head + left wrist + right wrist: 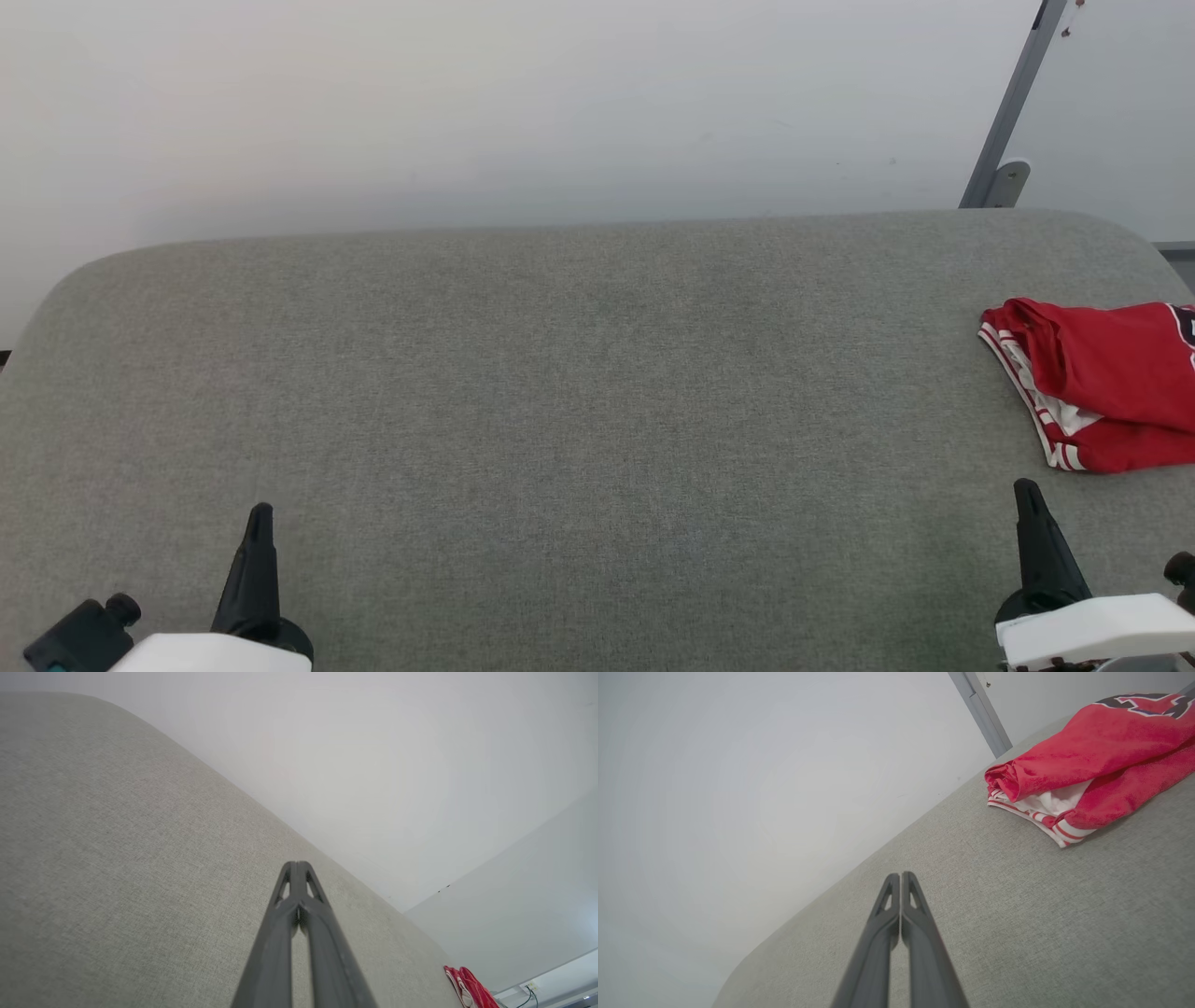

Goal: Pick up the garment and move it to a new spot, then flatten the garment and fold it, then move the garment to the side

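The garment (1106, 383) is a red T-shirt with white and striped trim, lying folded at the far right of the grey fabric surface (560, 420), partly cut off by the head view's right edge. It also lies at the upper right of the right wrist view as the garment (1087, 760), and as a small red patch (469, 987) in the left wrist view. My left gripper (259, 515) rests shut and empty at the lower left, far from the shirt. My right gripper (1027, 495) is shut and empty, just in front of the shirt's near edge. Shut fingertips show in both wrist views (297, 864) (901, 875).
A pale wall (467, 112) rises behind the surface's rounded back edge. A grey metal post (1013, 112) leans at the upper right. The wide middle and left of the fabric surface lie bare.
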Robot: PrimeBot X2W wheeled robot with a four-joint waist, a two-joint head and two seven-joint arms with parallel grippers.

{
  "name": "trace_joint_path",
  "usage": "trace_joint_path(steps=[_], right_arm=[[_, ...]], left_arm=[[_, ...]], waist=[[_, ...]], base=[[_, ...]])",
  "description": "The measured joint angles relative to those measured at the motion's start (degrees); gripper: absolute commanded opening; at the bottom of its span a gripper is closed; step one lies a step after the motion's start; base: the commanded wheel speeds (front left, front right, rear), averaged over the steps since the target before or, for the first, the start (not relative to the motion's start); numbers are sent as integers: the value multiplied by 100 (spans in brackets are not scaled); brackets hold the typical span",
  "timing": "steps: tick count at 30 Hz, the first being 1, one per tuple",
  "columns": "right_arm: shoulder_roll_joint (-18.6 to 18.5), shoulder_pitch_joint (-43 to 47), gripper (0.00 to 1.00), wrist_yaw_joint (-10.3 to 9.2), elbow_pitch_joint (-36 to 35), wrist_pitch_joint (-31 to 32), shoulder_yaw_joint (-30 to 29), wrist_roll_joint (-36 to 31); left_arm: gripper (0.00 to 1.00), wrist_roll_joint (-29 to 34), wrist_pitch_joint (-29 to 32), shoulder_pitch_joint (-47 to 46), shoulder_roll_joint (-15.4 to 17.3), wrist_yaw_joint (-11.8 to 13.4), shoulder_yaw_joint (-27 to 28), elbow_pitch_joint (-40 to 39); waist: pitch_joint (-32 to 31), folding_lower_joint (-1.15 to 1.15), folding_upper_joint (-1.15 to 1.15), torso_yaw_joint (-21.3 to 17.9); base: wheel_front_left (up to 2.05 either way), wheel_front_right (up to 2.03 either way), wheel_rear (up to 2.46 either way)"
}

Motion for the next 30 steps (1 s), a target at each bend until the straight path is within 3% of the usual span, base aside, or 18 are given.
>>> trace_joint_path(steps=[30], right_arm=[[105,-363,0,0,140,522,-19,1937]], left_arm=[[0,-1907,521,-431,-146,0,99,253]], waist=[[64,0,0,-22]], base=[[0,0,0]])
